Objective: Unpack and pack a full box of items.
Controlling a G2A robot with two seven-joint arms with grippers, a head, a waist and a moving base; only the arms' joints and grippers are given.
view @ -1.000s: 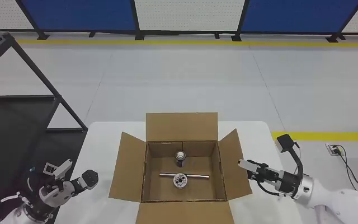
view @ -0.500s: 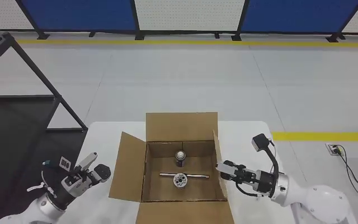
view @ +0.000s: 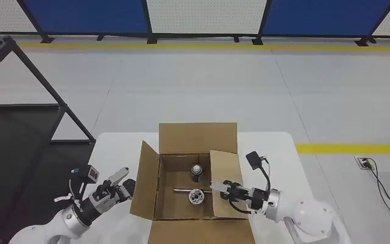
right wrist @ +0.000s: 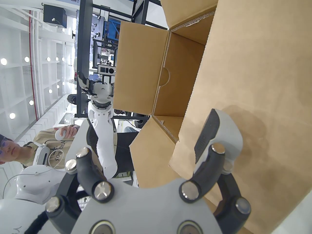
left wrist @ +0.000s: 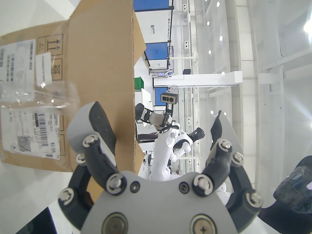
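An open cardboard box [view: 198,139] stands mid-table. Inside lie a dark can [view: 196,172] and a metal rod with a round silver part [view: 195,195]. My left gripper [view: 124,181] is at the box's left flap [view: 142,183], which stands nearly upright. In the left wrist view this gripper [left wrist: 158,127] is open, the flap [left wrist: 97,49] edge between its fingers. My right gripper [view: 222,187] presses the right flap [view: 224,171], tilted in over the box. In the right wrist view it [right wrist: 150,132] is open, one finger [right wrist: 209,127] lying against the flap [right wrist: 243,86].
The white table [view: 109,155] has bare room to either side of the box. The back flap [view: 198,131] and front flap [view: 201,233] lie folded outward. A black metal frame [view: 36,85] stands off the table's left.
Both arms have moved inward to the box. The left flap has risen from flat to nearly upright, and the right flap has swung up and over the opening.
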